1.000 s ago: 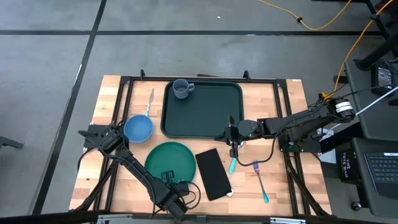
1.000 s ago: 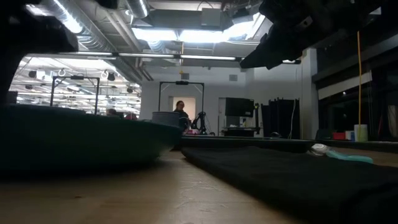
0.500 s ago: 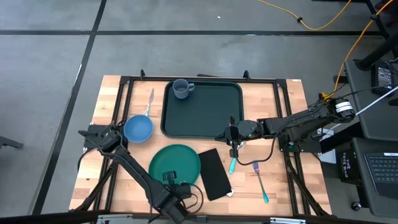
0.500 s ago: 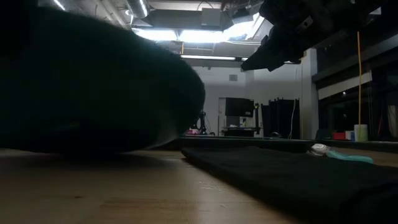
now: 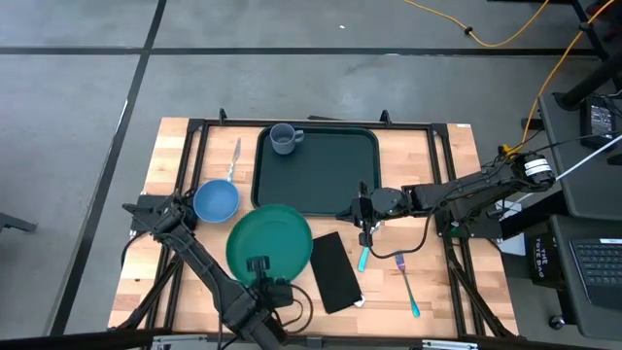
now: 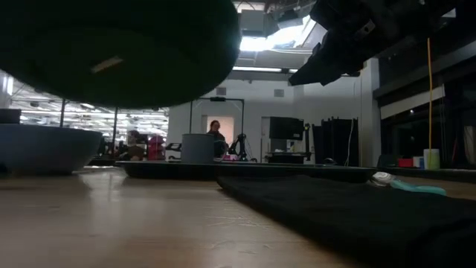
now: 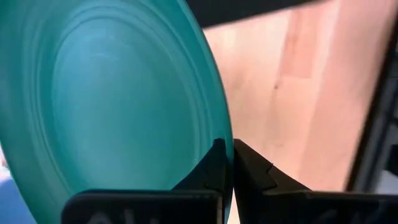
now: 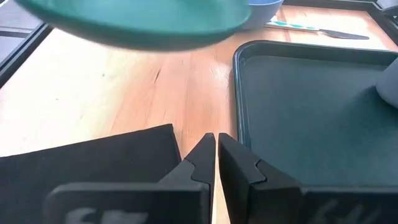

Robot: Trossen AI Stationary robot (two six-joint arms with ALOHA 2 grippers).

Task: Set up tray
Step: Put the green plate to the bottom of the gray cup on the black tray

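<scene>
now the left hand (image 5: 258, 264), pinched shut on the rim of the green plate (image 5: 269, 245), has lifted it off the bench (image 5: 175, 156) toward the tray (image 5: 321, 180), while the right hand (image 5: 364, 216) waits closed and empty beside the tray's near edge.

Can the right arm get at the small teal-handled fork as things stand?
Probably yes. The small teal-handled fork lies uncovered on the wooden table just beside the right tool, which is shut and holds nothing, so it must open first.
</scene>
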